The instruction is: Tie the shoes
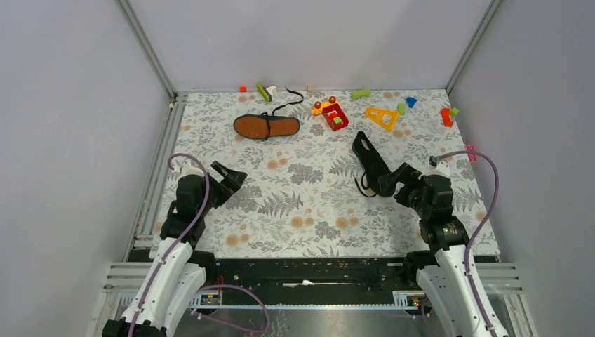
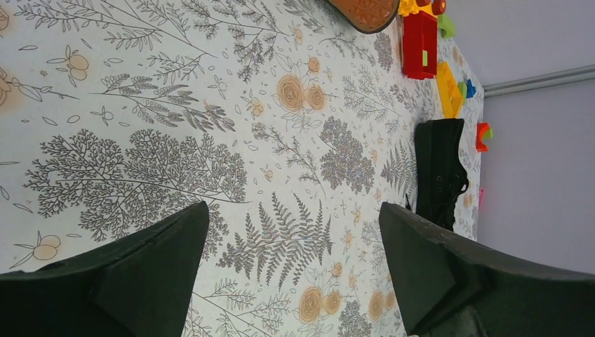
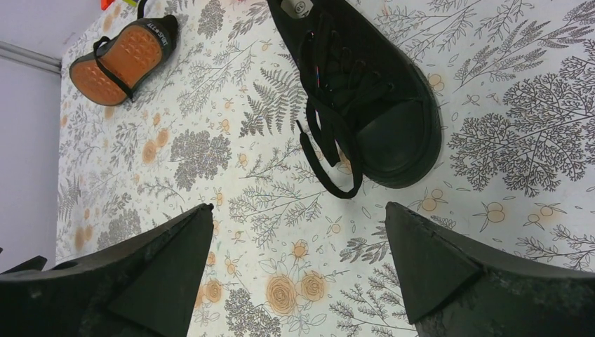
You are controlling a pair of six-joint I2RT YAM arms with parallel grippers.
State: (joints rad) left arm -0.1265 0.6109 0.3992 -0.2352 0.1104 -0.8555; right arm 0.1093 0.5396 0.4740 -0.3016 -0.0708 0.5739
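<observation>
Two shoes are waiting: the upright shoe [image 3: 372, 91] is sitting just beyond my right gripper [image 3: 298, 232], the overturned shoe [image 1: 266, 126] near the far edge. Right gripper and left gripper [image 2: 295, 225] are both gaping wide. I'm lining the right one up on the loose lace [image 3: 342, 192], aiming to pinch one strand only.

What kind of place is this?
Probably a robot lab test cell: grey panels wall a floral table, two arms bolted at its near edge, shoes and toy blocks scattered on it.

Plain grey walls [image 1: 63, 105], metal-framed corners; floral-patterned tabletop [image 1: 309, 203].
</observation>
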